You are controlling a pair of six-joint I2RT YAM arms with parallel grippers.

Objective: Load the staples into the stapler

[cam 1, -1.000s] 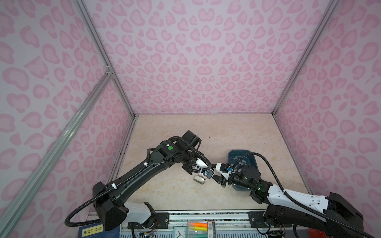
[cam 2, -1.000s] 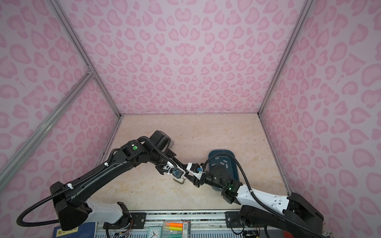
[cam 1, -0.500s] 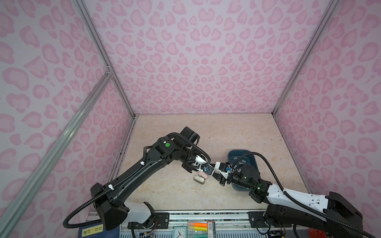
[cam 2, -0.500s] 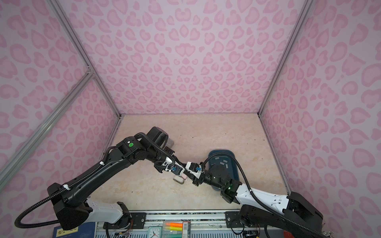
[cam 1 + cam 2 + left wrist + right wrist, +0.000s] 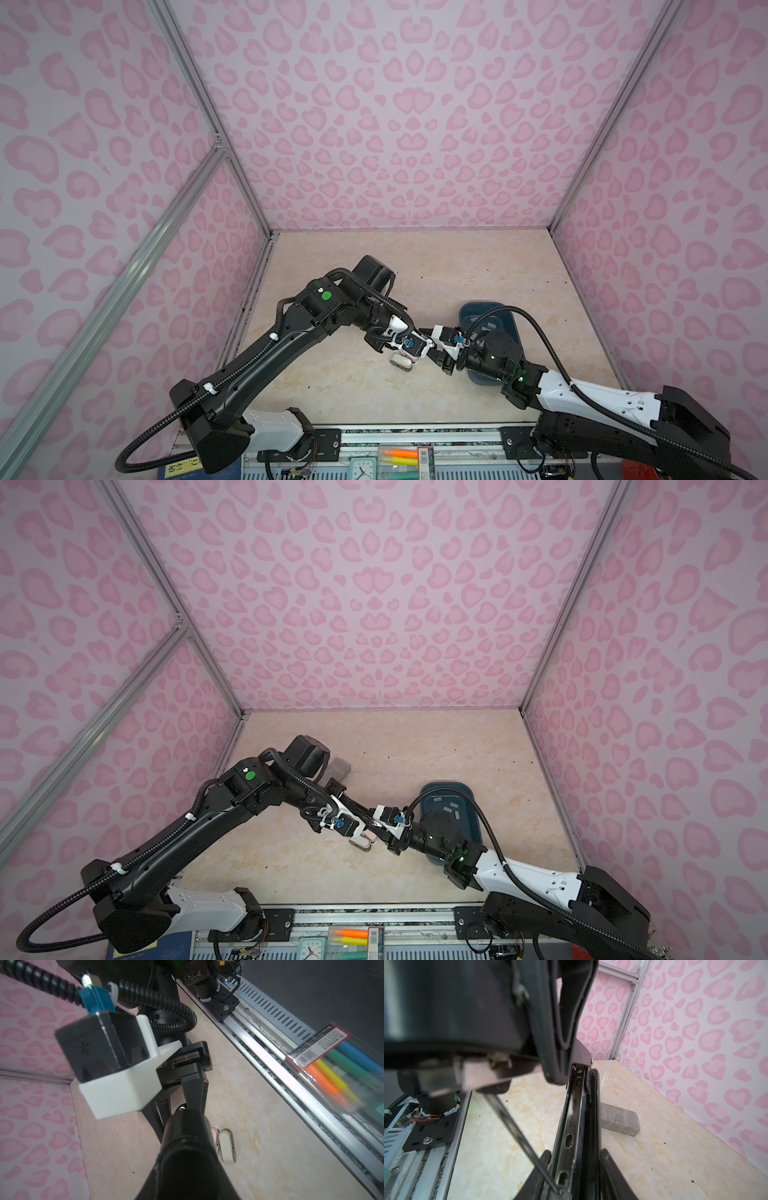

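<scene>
The black stapler (image 5: 577, 1126) hangs open above the table between my two grippers, its metal channel bare and a spring rod (image 5: 517, 1130) crossing it. My right gripper (image 5: 576, 1157) is part open around the channel end, one finger (image 5: 545, 1159) on each side. My left gripper (image 5: 419, 351) is shut on the stapler's black cover (image 5: 187, 1147), which hides its fingertips in the left wrist view. In a top view the stapler (image 5: 351, 802) runs up and left from where the grippers meet. The staples (image 5: 446, 808) lie as small silver strips in the dark blue tray (image 5: 467, 309) behind my right arm.
A grey speckled block (image 5: 618, 1120) lies on the table beyond the stapler, also behind my left arm (image 5: 338, 769). A small white and pink object (image 5: 401, 360) lies just below the grippers. Pink walls close in three sides. A metal rail and a pack of markers (image 5: 332, 1076) line the front edge.
My left arm has swung its elbow slightly to the left. Both grippers have stayed together at the stapler in the same spot.
</scene>
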